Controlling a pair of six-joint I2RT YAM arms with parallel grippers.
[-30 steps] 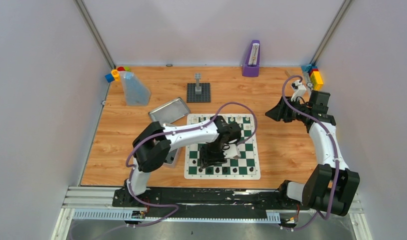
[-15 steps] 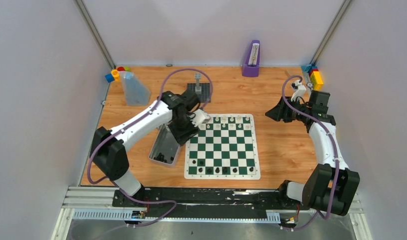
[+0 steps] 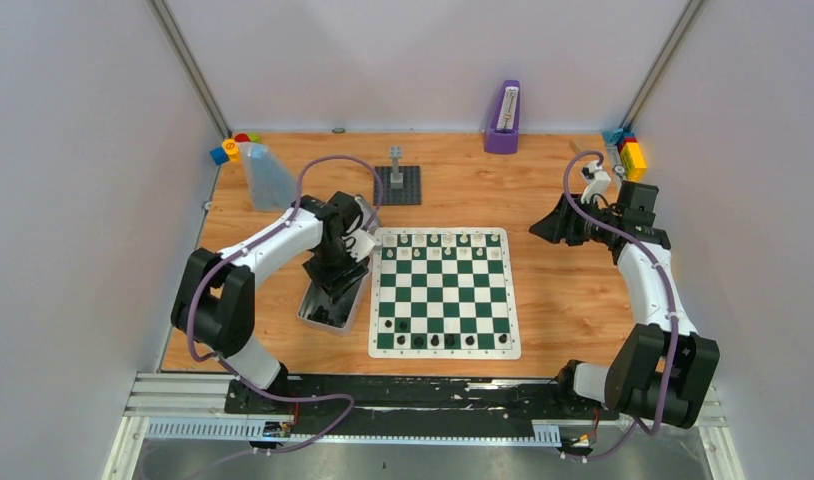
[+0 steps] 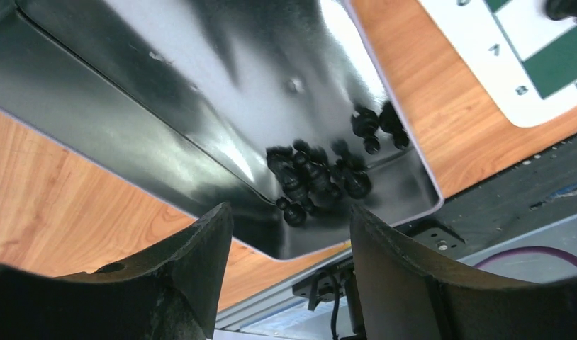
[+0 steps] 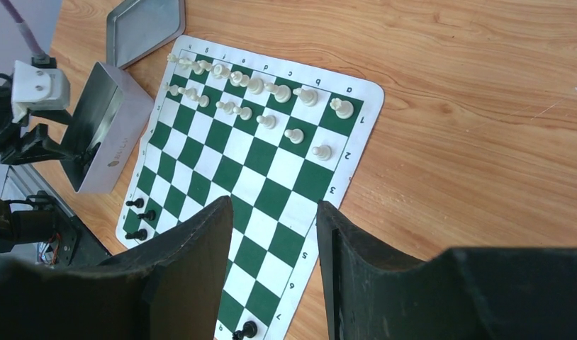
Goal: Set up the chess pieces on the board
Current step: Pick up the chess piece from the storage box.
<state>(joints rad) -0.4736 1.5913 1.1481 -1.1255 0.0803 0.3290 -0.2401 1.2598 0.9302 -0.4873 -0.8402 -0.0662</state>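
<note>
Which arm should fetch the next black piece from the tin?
Left. The left hand hangs open directly above the tin, with the loose black pieces just below it. The right hand is empty but parked beyond the right edge of the board.

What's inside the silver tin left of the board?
A heap of black chess pieces lies at the near end of the tin; the rest of its floor shows bare. They overlap, so no count. A finger of the left end effector covers part of its near wall.

Bright, even overhead light in the top view, soft faint shadows on the wooden table (image 3: pixel 563 300), white glare streaks inside the metal tin (image 4: pixel 94 92), fingers (image 4: pixel 193 269) of the left gripper (image 4: pixel 291 216) dark and blurred up close, board (image 5: pixel 257 177) crisp in right wrist view.
</note>
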